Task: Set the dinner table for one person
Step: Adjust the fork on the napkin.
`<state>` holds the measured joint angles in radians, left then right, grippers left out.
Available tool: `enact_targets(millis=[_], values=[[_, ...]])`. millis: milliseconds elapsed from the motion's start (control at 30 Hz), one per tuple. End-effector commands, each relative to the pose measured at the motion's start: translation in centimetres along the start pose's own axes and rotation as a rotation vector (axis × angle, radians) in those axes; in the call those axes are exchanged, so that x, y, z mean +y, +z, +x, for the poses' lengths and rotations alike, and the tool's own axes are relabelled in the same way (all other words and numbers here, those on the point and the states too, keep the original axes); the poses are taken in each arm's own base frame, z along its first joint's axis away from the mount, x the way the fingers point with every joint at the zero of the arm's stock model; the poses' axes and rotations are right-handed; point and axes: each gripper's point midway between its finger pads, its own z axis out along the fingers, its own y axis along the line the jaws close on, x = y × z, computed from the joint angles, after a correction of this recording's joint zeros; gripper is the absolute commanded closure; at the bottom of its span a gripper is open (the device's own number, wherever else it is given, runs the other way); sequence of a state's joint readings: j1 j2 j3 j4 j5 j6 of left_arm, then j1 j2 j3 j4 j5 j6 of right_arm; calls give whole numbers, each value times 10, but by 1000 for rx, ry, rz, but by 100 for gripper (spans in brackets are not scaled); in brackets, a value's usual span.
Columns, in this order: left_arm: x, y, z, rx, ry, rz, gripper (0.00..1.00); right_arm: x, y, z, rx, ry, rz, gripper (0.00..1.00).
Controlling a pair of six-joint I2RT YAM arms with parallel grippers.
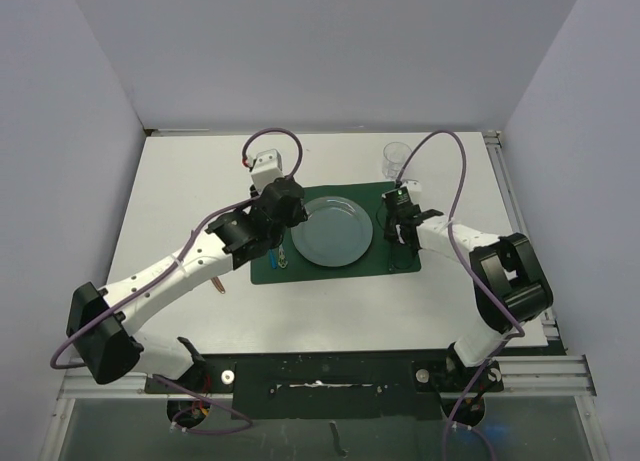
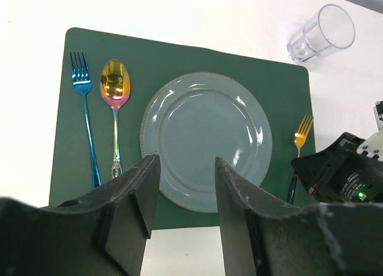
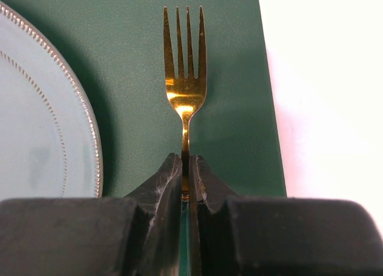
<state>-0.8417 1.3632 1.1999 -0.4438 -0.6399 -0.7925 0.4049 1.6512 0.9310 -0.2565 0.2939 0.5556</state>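
Note:
On the white dinner table (image 1: 180, 191) lies a dark green placemat (image 2: 179, 54) with a grey-blue plate (image 2: 206, 138) at its middle. Left of the plate lie a blue fork (image 2: 84, 108) and a rainbow-tinted spoon (image 2: 115, 90). My right gripper (image 3: 186, 161) is shut on the handle of a gold fork (image 3: 186, 78). The fork's tines point away, over the placemat strip right of the plate. My left gripper (image 2: 187, 162) is open and empty, hovering above the plate's left rim. A clear glass (image 2: 320, 33) stands on the table beyond the placemat's far right corner.
A thin brownish utensil (image 1: 218, 284) lies on the table beside the left arm, near the placemat's near left corner. Metal rails (image 1: 510, 196) run along the table's right edge. White walls close in the back and sides.

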Motion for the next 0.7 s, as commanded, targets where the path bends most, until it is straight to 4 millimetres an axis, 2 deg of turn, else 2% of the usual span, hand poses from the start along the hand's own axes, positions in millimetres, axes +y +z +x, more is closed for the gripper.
enact_targets(millis=[0, 667], values=[[-6, 4, -8, -15, -37, 25, 60, 12, -13, -22, -62, -13, -39, 100], [15, 11, -6, 5, -45, -10, 60, 34, 15, -23, -17, -134, -67, 100]])
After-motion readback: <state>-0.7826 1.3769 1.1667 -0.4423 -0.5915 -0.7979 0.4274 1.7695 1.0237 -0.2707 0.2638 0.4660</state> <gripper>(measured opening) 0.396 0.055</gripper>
